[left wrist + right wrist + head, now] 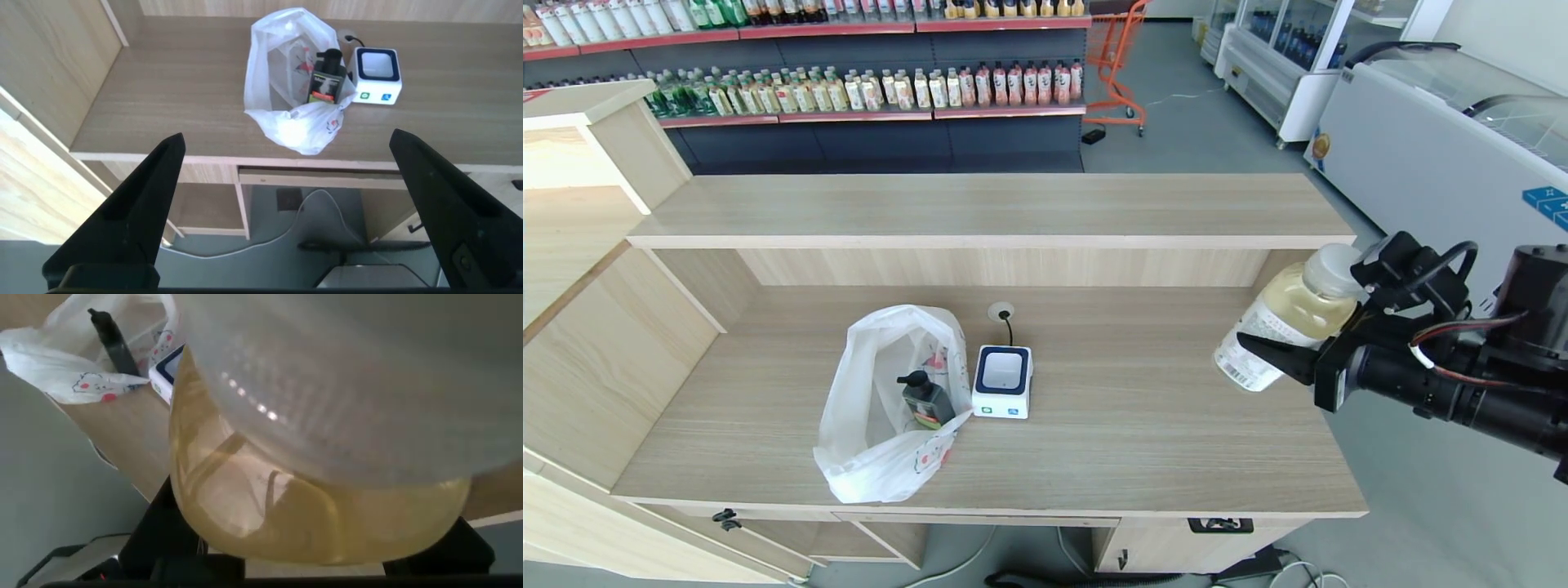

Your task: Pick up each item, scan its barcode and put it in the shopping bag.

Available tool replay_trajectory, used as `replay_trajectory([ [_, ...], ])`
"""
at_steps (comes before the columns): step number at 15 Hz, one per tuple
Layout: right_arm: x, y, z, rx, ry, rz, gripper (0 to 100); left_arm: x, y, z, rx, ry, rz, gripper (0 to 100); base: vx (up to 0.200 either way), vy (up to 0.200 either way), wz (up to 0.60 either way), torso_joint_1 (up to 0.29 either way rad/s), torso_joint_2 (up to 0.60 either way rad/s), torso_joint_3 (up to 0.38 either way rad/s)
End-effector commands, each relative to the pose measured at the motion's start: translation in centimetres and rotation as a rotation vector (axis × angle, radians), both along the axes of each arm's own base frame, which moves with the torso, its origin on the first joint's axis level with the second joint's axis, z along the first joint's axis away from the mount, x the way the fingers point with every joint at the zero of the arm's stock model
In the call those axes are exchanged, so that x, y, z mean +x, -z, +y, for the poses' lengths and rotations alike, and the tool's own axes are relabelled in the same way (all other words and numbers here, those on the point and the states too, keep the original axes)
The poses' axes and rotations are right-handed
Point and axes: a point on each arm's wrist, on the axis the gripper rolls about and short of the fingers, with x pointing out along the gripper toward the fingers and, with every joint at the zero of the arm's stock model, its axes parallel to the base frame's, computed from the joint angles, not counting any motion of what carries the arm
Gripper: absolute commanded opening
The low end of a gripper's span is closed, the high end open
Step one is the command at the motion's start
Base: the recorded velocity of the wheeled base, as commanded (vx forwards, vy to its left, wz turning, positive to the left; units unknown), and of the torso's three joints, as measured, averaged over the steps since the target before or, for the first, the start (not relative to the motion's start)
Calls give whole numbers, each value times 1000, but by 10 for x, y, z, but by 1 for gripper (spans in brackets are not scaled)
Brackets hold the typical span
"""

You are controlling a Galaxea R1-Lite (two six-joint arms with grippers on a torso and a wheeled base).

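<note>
My right gripper [1327,322] is shut on a bottle of pale yellow drink [1286,318] with a white cap, held tilted in the air above the counter's right end. Its barcode label faces up towards my head camera. That bottle [327,457] sits close in front of the right wrist camera. The white shopping bag [890,404] lies open on the counter's left half with a dark pump bottle [925,398] inside. The white barcode scanner [1002,380] stands just right of the bag. My left gripper [286,212] hangs open higher than the counter's front edge, over the floor.
A raised wooden ledge [988,208] runs along the back of the counter [1143,416]. A scanner cable goes into a grommet [1001,311] behind it. Shelves of drinks [866,86] and freezers [1437,131] stand beyond. Bare counter lies between scanner and held bottle.
</note>
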Motion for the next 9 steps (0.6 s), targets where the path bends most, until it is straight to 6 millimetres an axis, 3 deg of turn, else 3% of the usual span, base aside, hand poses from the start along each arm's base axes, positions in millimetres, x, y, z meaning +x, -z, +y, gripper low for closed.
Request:
replay_trajectory([
  [1,0,0,-4,-3,30,-6,0,0,0,0,0,0,1,100,0,0,0,0,0,0],
  [7,-2,-1,-7,-1,70,-4,0,0,0,0,6,0,0,100,0,0,0,0,0,0],
  [9,-6,-1,-9,-1,72,-6,0,0,0,0,11,2,1,100,0,200,0,2,2,0],
])
